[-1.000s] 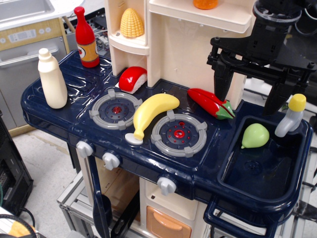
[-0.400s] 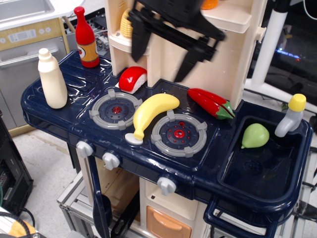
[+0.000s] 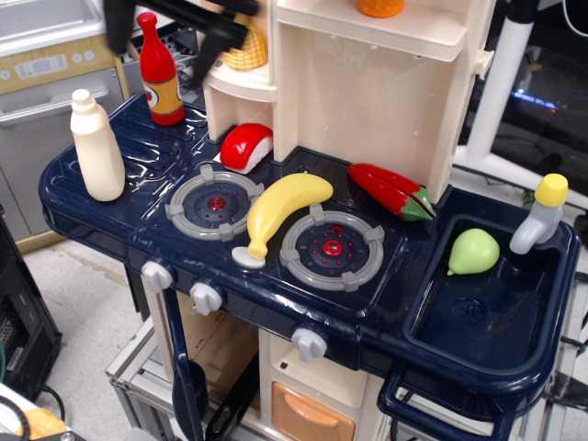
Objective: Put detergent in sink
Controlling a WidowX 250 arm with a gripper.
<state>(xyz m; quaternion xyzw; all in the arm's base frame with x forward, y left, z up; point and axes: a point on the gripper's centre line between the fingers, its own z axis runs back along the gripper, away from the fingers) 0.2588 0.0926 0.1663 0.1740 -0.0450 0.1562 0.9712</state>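
Front edge: three grey knobs [image 3: 206, 297] along the dark navy counter [image 3: 386, 303], nearest the camera.
Sink [image 3: 542, 354]: deep navy basin at the right end of the counter; round drain visible on its floor.
Pear [image 3: 473, 251]: pale green, lying inside the sink against the far wall (left of the faucet).
Faucet [image 3: 540, 217]: grey with yellow cap, at the sink's far right corner.
Burners: two grey rings, left [image 3: 214, 202] and right [image 3: 332, 248], side by side mid-counter.
Banana [image 3: 279, 209]: yellow, lying diagonally between the two burners, overlapping the rims of both.
Red pepper [image 3: 393, 191]: red with green stem, lying behind the right burner, near the cream cabinet wall [image 3: 367, 101].
Red-and-white piece [image 3: 245, 145]: rounded toy food behind the left burner, just beside the cabinet base.
Detergent [image 3: 96, 147]: cream-white bottle, upright at the far-left end of the counter, well apart from the sink (opposite end); untouched.
Red bottle [image 3: 160, 72]: orange label, upright behind the detergent, toward the back of the counter.
Corn [image 3: 244, 44]: yellow, upright on the rounded cabinet shelf.
Orange item [image 3: 380, 7]: on the top shelf, cut off by the frame edge.
Gripper [image 3: 165, 29]: black, blurred, at the upper left, above the red bottle; fingers spread wide to either side of the bottle top, holding nothing (left finger near the frame's top, right finger in front of the corn).
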